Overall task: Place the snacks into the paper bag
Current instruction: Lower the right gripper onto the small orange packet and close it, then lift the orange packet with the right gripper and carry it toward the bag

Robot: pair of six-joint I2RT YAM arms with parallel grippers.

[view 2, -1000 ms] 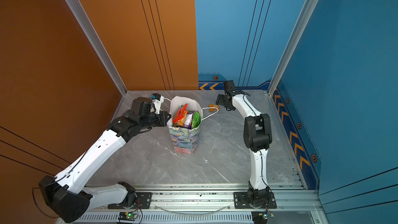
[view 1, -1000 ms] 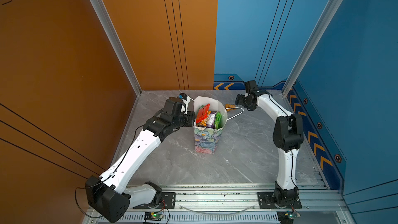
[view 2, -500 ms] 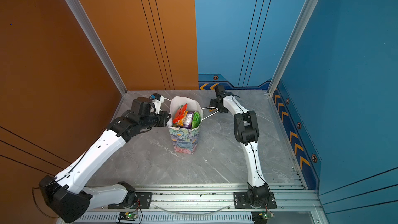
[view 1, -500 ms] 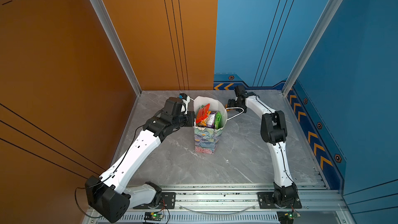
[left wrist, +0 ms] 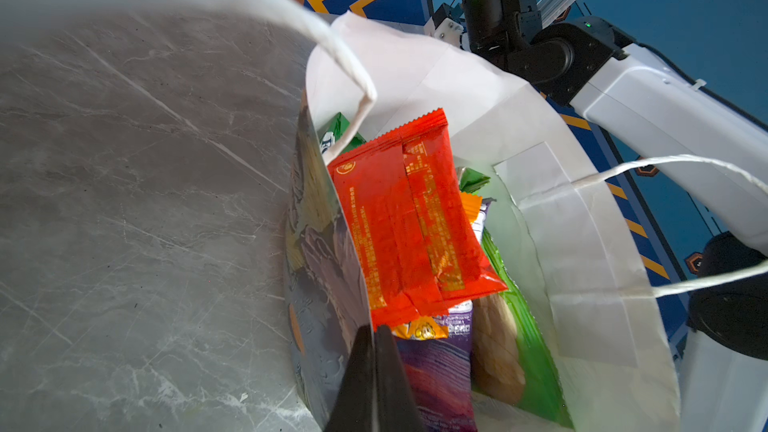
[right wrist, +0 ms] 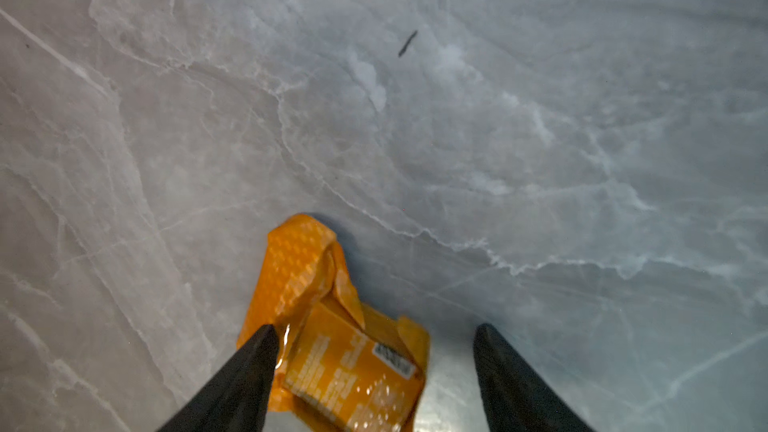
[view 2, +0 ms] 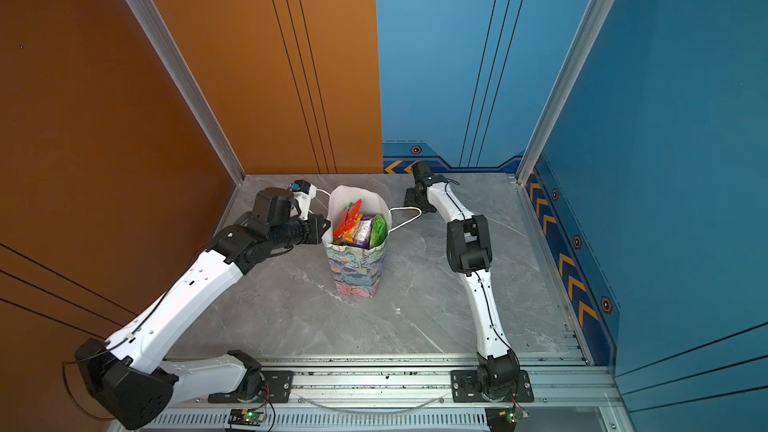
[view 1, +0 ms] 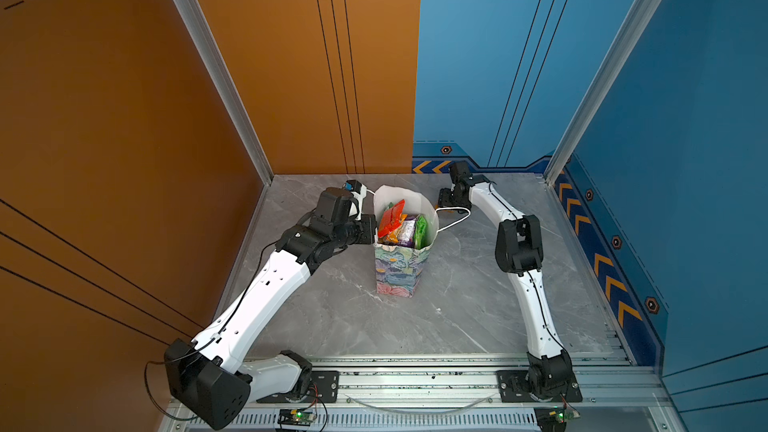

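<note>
Marble tabletop bears paper bag; orange wall, blue wall behind.

Paper, foil and stone, as I read them from here

The bag at centre in both top views looks like matt paper to me, painted outside and plain white inside, with a twisted white cord handle. The red packet is glossy, crinkly foil, and the orange packet at lower middle shines too. The table is smooth grey marble-look. The rail along the bottom is brushed metal.
</note>
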